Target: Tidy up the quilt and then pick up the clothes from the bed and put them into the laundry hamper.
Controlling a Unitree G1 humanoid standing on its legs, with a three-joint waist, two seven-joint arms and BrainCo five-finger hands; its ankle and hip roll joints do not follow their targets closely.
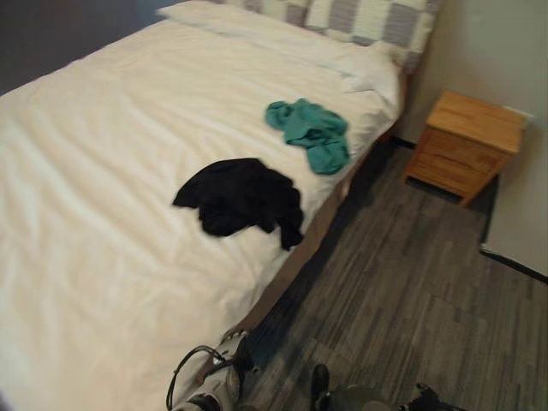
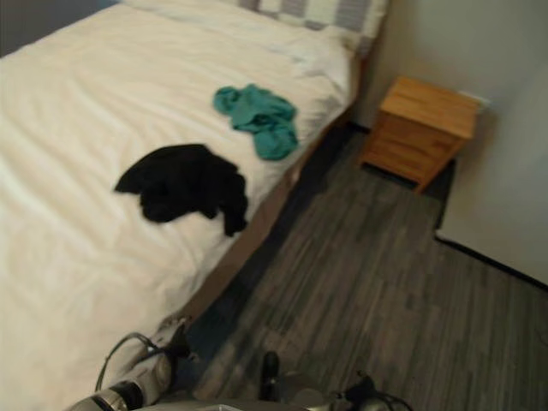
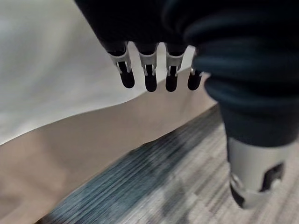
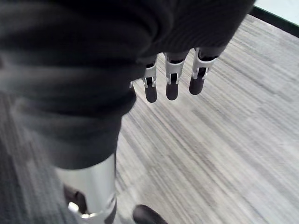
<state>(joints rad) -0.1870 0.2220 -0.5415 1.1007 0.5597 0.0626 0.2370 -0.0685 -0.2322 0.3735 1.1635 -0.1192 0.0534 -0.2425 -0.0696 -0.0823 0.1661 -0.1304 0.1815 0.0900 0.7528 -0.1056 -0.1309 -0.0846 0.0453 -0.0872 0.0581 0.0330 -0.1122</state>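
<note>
white quilt [image 1: 111,171] spread flat over the bed [image 1: 295,257], its surface lightly creased but already lying even to the bed's near edge, so the tidying step looks largely done. two garments lie on the quilt. the black garment [image 1: 241,197] sits crumpled close to the bed's floor-side edge, one corner of it hanging just over that edge; the green garment [image 1: 310,133] lies bunched beyond it, toward the pillows [image 1: 282,34], also near the same edge. the two are apart, with bare quilt between them. both lie on the side of the bed nearest the open floor, which probably makes them reachable from where the robot stands. checked pillows lie at the head of the bed. a wooden nightstand [image 1: 464,144] stands on the grey plank floor [image 1: 402,291] beside the head of the bed, set apart from the bed frame by a dark gap.

left hand [image 3: 149,70] hangs by the side of the bed, fingers straight and relaxed, holding nothing; past them show the quilt's edge, the tan bed side and the floor. right hand [image 4: 170,79] hangs over the floor away from the bed, fingers likewise straight and empty. judged from this, no garment has been picked up yet, and the black one is the closer first target.
</note>
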